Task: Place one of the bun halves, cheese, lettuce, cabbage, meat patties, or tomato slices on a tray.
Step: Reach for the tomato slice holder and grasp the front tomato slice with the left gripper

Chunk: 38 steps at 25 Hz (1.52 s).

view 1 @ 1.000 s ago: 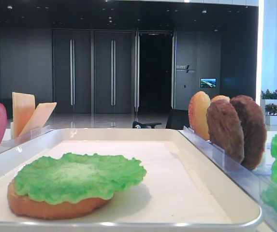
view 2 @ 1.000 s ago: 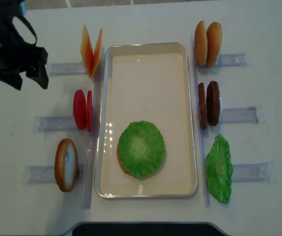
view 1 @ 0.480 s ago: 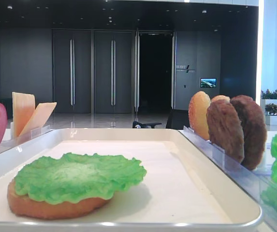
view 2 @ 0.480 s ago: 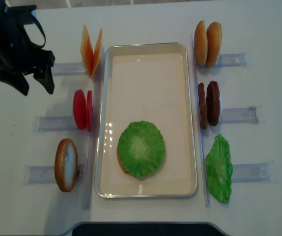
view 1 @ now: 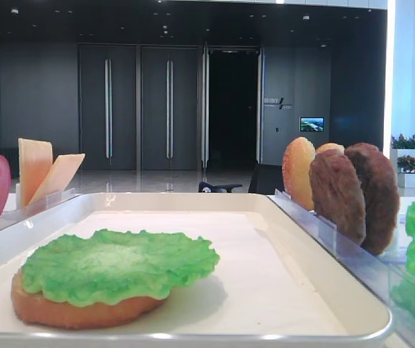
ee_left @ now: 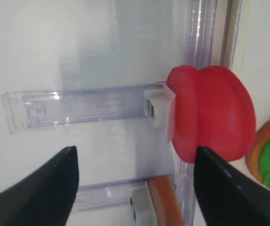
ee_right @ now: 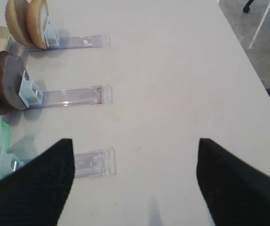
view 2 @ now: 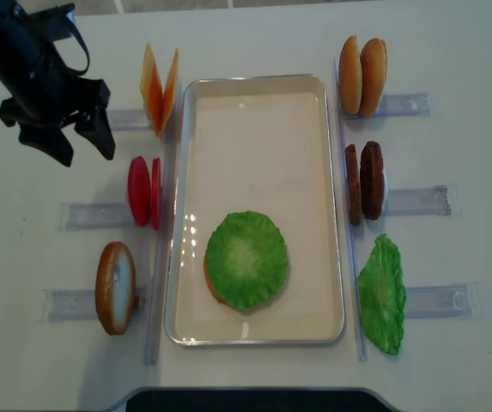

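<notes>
The left pincer [view 2: 81, 144], tips spread apart and empty, has moved nearer the tomato slices [view 2: 144, 191]; probably they go on the tray [view 2: 254, 82] next.

Even, bright overhead lighting; soft shadows under items. Glare streaks on the tray [view 2: 179, 223] rim. Low exterior view: dark background, overexposed strip at right. Left wrist view soft, tomato slices [ee_left: 210, 115] slightly blurred

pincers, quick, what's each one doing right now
Left pincer: open, holding nothing, over the table beside the tomato slices.
Right pincer: open, holding nothing, over bare table.
</notes>
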Tool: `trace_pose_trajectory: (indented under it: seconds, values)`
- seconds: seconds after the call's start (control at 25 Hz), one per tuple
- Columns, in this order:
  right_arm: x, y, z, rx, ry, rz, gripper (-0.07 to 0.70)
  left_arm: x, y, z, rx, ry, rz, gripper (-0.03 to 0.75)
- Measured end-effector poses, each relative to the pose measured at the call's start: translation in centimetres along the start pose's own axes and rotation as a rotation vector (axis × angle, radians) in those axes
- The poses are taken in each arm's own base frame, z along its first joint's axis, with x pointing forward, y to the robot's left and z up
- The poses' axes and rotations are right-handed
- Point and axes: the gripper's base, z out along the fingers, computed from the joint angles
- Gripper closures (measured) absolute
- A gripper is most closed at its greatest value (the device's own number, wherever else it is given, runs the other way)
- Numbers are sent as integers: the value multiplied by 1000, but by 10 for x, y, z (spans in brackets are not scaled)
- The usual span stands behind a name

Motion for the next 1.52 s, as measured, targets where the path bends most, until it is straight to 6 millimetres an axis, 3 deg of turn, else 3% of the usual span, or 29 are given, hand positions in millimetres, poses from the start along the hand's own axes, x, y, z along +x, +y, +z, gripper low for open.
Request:
trace_pose_trajectory:
  seconds: [0.2, 0.52, 0.68, 1.16, 1.52]
  values:
    - [0, 0, 0, 0, 0, 0, 91, 1, -28, 1, -58, -5, -26, 139]
    - [0, 0, 0, 0, 0, 0, 91, 7, -99, -11, -74, -84, 16, 139]
    - [0, 0, 0, 0, 0, 0, 91, 14, -125, -14, -75, -104, 51, 139]
    - [0, 0, 0, 0, 0, 0, 91, 13, -124, -13, -169, -151, 0, 139]
    - [0, 0, 0, 0, 0, 0, 91, 6, -133, 21, -214, -70, 24, 139]
